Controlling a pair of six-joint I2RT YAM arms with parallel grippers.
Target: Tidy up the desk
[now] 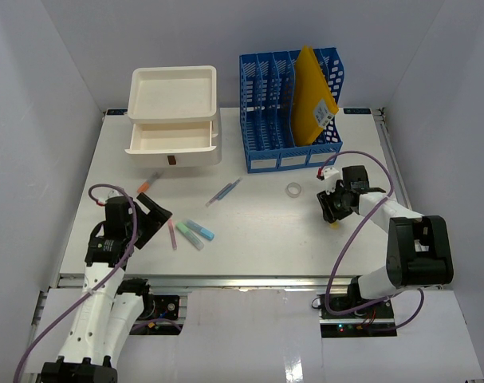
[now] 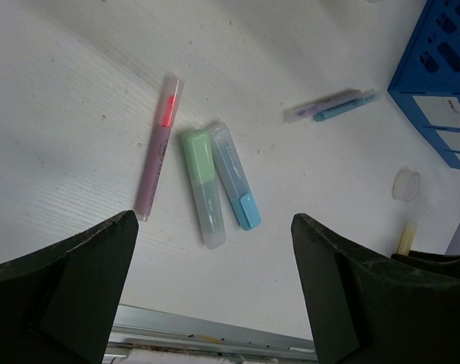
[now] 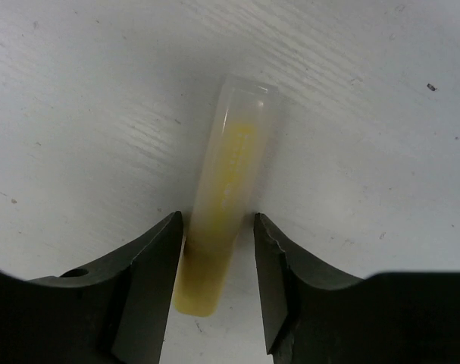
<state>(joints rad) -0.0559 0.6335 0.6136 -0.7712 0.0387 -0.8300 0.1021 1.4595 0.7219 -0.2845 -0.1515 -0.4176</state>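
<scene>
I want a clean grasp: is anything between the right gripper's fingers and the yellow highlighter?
Nothing visible. The yellow highlighter lies on the desk directly between the fingers of the right gripper; the tape roll sits well aside.

The desk has a matt white top with a fine, wood-like grain and a few tiny dark specks. Its front rail is silvery metal. The drawer box is smooth cream-white plastic with a mild sheen. The file rack is moulded blue plastic with slotted walls. The yellow envelope in it looks like paper, though from this far that is hard to be sure of. The yellow highlighter has a frosted, translucent plastic cap. The green highlighter, blue highlighter and pink highlighter are the same cloudy, semi-clear plastic. The tape roll is clear and glossy. The fingers of the right gripper are matt black plastic.
</scene>
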